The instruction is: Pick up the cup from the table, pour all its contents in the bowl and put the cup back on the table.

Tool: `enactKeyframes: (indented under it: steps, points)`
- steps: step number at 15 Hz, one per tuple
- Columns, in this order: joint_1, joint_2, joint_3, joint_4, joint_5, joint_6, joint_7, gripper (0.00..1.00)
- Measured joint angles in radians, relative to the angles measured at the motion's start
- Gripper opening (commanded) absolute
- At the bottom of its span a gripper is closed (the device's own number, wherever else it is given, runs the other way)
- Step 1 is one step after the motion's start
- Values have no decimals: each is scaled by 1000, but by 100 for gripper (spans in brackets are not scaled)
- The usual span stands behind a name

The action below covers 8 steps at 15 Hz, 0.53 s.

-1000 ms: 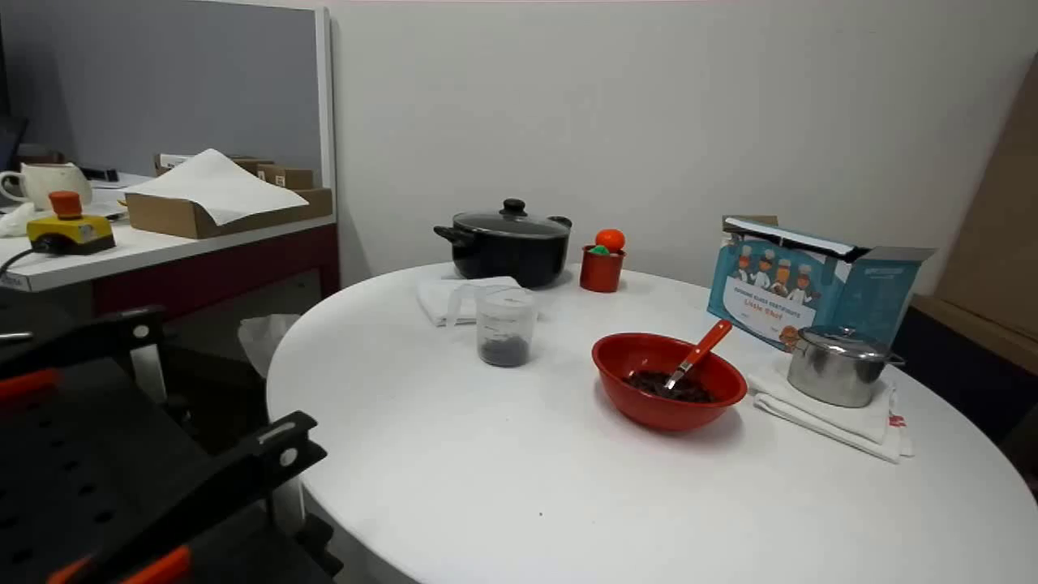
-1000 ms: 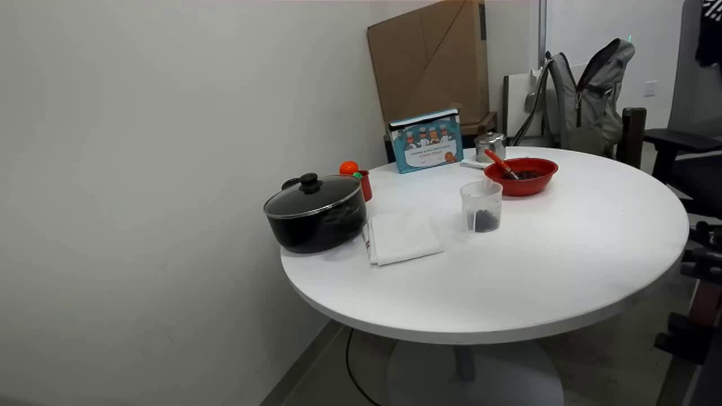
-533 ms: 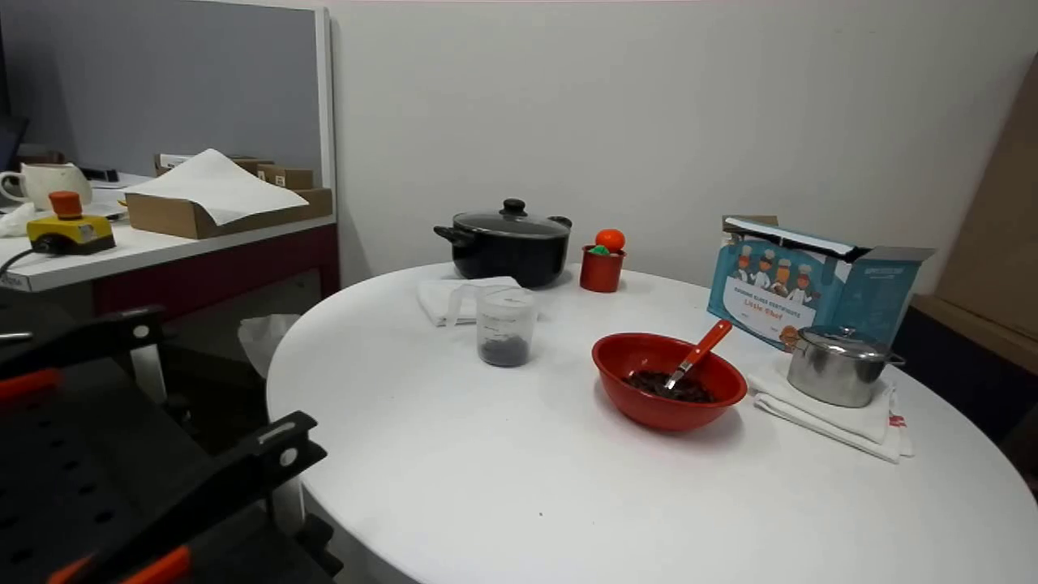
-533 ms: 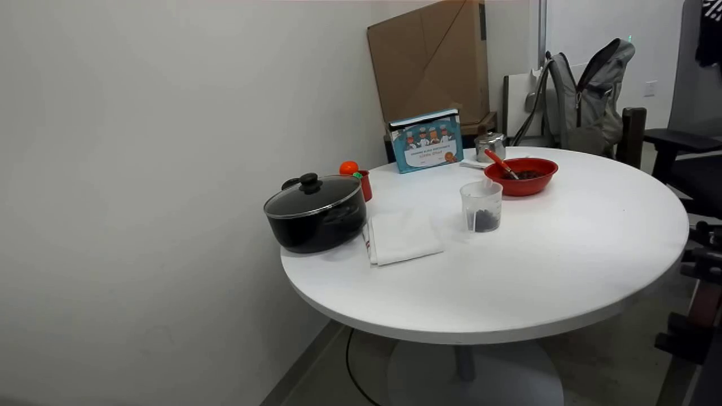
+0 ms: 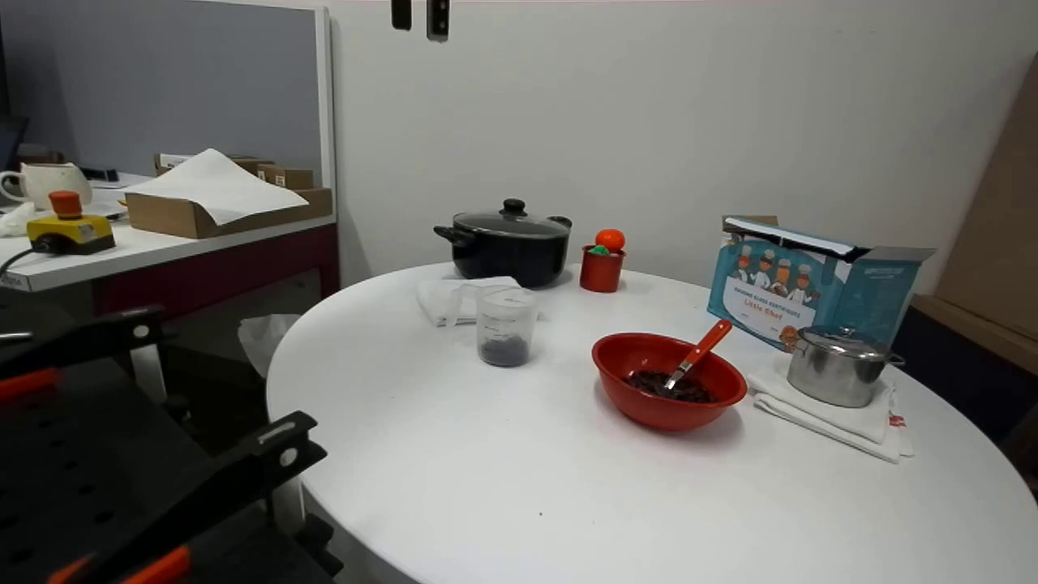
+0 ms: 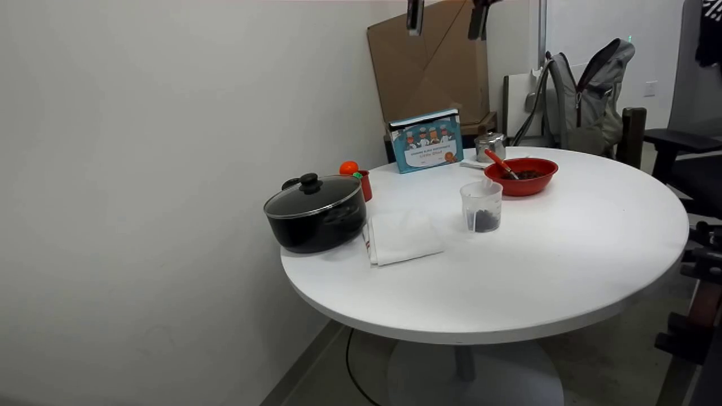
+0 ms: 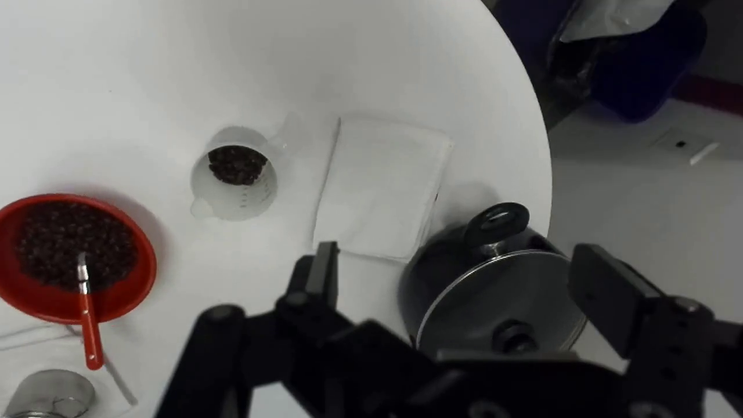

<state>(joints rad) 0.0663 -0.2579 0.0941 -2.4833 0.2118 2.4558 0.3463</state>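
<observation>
Hanging high, the claw [image 6: 445, 34] gapes wide, holding nothing. The cup [image 5: 506, 320] stands lower and nearer the bowl [image 5: 661, 407], handle [image 7: 286, 131] pointing away from that bowl.

Black lidded pot [image 5: 509, 253], red cup [image 5: 600, 272], teal box [image 5: 819, 280] (cartoon chefs [image 5: 764, 274] printed), perhaps a plastic bag [image 5: 263, 339]

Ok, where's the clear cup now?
In the wrist view, the clear cup stands left of centre, between the red bowl and the folded white cloth.

Prob. office/lab rm, grey partition [image 5: 174, 89], desk [image 5: 142, 244] w/ mug [image 5: 53, 183] & e-stop btn [image 5: 71, 232], blk office chair [image 6: 683, 141]
</observation>
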Motion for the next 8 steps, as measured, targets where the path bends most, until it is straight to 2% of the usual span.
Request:
enactKeyframes:
  steps: [4, 8]
  points:
    - [19, 150, 31, -49, 134, 268, 112, 100]
    - [55, 278, 44, -52, 349, 449, 145, 100]
